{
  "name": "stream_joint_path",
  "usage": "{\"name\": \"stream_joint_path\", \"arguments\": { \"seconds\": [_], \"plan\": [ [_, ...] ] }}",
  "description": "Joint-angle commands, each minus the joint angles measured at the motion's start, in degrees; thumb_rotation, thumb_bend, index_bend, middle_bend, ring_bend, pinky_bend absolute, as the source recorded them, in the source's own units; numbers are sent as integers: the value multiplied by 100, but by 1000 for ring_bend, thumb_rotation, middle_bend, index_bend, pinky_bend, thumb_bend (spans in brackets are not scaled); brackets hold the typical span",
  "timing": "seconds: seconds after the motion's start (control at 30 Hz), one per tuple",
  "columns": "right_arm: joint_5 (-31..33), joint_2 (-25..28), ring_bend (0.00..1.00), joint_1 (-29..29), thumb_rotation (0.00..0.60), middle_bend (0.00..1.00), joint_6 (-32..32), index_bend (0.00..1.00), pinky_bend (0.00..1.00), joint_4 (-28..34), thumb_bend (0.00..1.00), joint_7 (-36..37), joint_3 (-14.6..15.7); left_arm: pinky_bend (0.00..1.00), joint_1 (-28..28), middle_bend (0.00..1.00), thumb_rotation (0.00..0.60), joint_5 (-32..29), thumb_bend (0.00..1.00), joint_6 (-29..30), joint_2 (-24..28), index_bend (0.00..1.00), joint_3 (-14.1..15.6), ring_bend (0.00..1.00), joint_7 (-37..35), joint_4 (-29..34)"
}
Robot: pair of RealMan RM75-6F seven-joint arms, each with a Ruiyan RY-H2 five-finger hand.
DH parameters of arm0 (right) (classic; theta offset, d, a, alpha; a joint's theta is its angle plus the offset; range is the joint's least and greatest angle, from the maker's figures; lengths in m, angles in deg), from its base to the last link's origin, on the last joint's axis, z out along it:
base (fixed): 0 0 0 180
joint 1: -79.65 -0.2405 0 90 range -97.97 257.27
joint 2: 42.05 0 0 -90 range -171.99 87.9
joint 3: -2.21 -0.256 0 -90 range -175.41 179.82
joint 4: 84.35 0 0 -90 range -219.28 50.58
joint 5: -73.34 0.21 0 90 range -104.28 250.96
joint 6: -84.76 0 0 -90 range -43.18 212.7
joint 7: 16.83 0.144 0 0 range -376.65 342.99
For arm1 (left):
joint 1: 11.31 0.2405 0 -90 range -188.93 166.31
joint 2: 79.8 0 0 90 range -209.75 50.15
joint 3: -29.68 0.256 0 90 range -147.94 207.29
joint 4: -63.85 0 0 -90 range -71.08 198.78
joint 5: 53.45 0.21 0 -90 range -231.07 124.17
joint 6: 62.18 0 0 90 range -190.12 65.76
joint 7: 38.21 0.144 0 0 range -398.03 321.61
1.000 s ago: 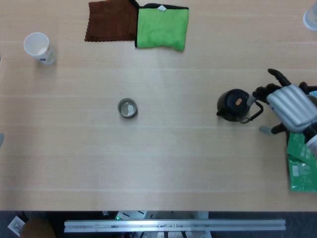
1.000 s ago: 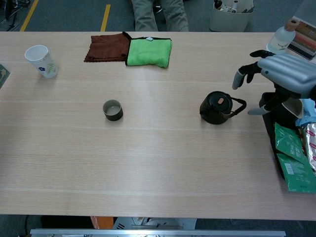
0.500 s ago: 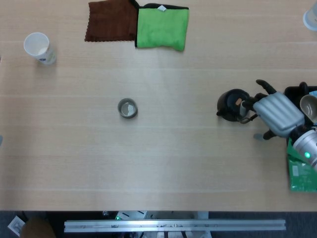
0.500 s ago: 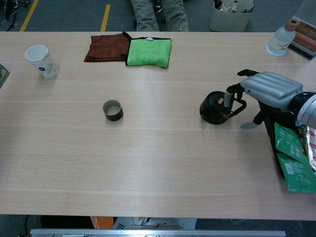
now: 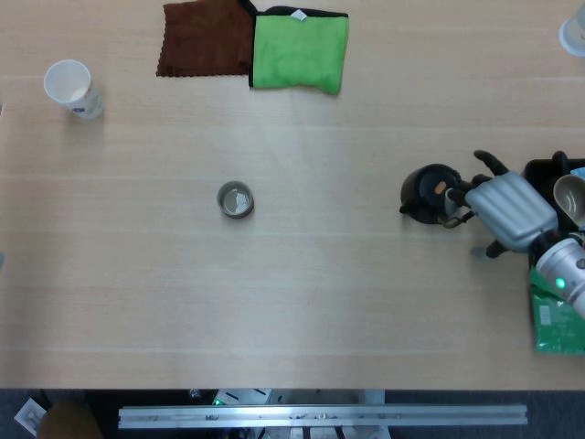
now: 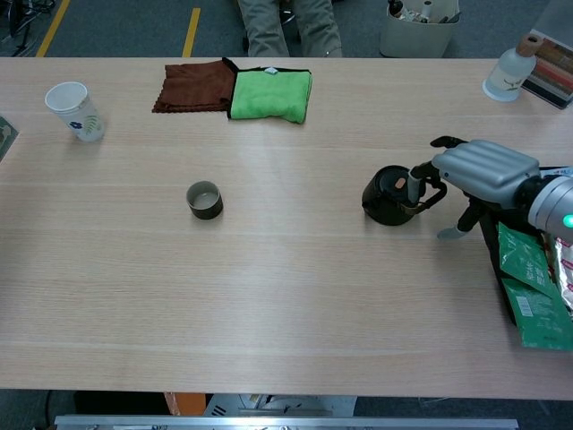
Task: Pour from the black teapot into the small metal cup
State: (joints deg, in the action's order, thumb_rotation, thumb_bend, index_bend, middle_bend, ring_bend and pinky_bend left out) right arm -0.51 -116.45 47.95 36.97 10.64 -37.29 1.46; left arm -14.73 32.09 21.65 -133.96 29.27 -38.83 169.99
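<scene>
The black teapot (image 5: 428, 194) (image 6: 387, 197) stands upright on the right part of the table, its spout to the left and its handle to the right. My right hand (image 5: 512, 212) (image 6: 483, 170) is at that handle. Its fingers (image 6: 414, 180) reach over the lid's edge beside the handle, while the thumb hangs down toward the table, apart from the pot. The small metal cup (image 5: 235, 199) (image 6: 204, 199) sits far to the left of the pot, mid-table. No view shows my left hand.
A white paper cup (image 5: 71, 89) stands at the far left. Brown cloth (image 5: 203, 38) and green cloth (image 5: 299, 50) lie at the far edge. Green packets (image 5: 558, 315) and a black tray (image 5: 548, 170) crowd the right edge; a bottle (image 6: 506, 72) stands far right.
My right hand came down and leftward from above the table to the teapot's handle, and its fingers came over the lid's edge. The teapot and the cup have not moved.
</scene>
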Motion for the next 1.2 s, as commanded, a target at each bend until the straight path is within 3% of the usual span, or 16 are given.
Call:
{"name": "stream_joint_path", "arguments": {
  "seconds": [0.03,0.9,1.0,1.2],
  "plan": [
    [50,-25,369,-29,600,423,29,407,0,-32,0,-24,16,156,-3,101,600,-3,246,-6,-2,160,-1,85,-1,-9],
    [383,-148,409,-149,600,475,136,471,0,-53,0,-422,347,156,0,101,600,-84,246,-51,-66,160,-17,85,-73,-150],
    [394,-174,457,-154,600,517,91,524,0,-46,0,-434,342,156,7,101,600,-88,246,-39,-64,160,-20,85,-80,-160],
    [424,-259,653,-194,600,654,38,685,0,-66,0,-385,273,156,18,101,600,-126,246,-40,-55,160,-24,85,-84,-177]
  ]
}}
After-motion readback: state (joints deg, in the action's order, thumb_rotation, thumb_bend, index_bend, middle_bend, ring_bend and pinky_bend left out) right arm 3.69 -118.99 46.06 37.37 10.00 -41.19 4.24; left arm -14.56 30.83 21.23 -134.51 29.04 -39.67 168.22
